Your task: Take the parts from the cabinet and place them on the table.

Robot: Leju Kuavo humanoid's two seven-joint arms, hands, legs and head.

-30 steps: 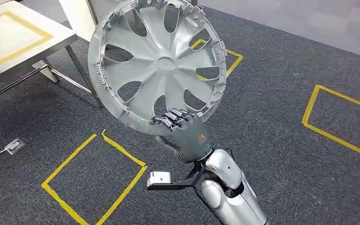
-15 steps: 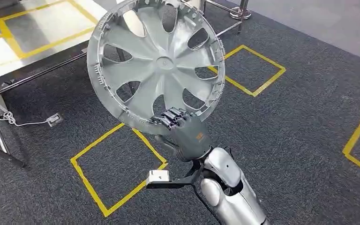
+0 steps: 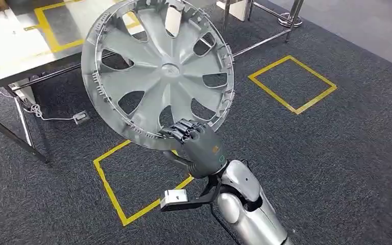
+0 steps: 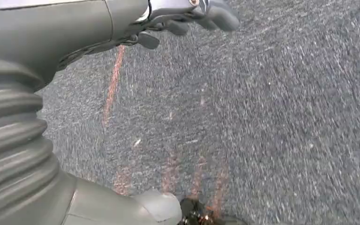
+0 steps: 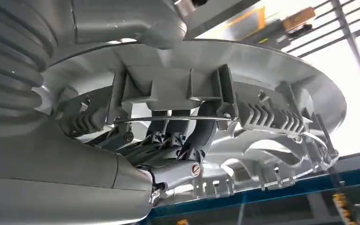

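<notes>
A large silver hubcap (image 3: 169, 70) stands nearly upright in front of me, its ribbed back side facing the head view. My right hand (image 3: 200, 145) grips its lower rim from below, fingers curled over the edge. In the right wrist view the dark fingers (image 5: 171, 140) hook through the hubcap's rim (image 5: 243, 65) beside the clips. My left hand (image 4: 187, 16) hangs over the grey carpet, its fingers loose and holding nothing.
A pale table (image 3: 10, 46) with yellow tape on its top stands at the far left on metal legs. A floor socket (image 3: 80, 117) with a cable lies under it. Yellow tape squares (image 3: 292, 84) mark the dark carpet.
The whole picture has shifted: the camera has turned towards the table, which now shows more. The hubcap stays in my right hand, a little further left in the picture.
</notes>
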